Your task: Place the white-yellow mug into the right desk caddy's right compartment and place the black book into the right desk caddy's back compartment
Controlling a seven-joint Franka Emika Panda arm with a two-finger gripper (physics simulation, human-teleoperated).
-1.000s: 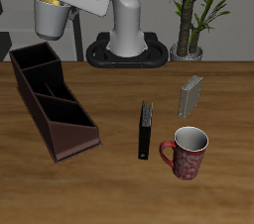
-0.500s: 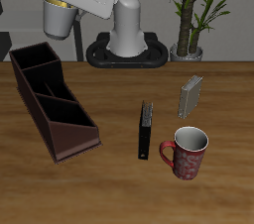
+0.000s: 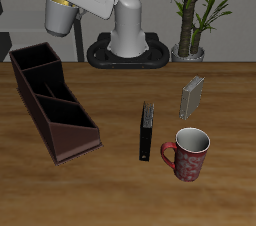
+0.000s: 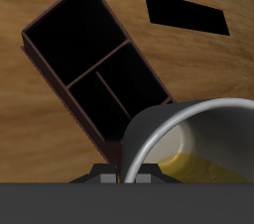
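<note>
**Gripper with mug, held high above caddy end**

Gripper (image 3: 58,22): clamped on the mug (image 3: 60,16), raised well above the table.

Mug: silver-grey outside, yellow inside; held near-upright, mouth facing the wrist camera.

Caddy (image 3: 52,106): below the mug and slightly nearer the table's front. Long axis runs diagonally from back to front edge. Squarish tall-walled right compartment (image 3: 31,59) at its back end, the end nearest the gripper. Judgement: a short shift, then a straight descent, would serve.

Book (image 3: 147,131): upright on the table, well apart from the caddy, beside a red mug (image 3: 189,153).

Views: wrist view shows the mug's rim (image 4: 189,139) overlapping the caddy's (image 4: 94,69) low end; the fingers show at its bottom edge.
</note>
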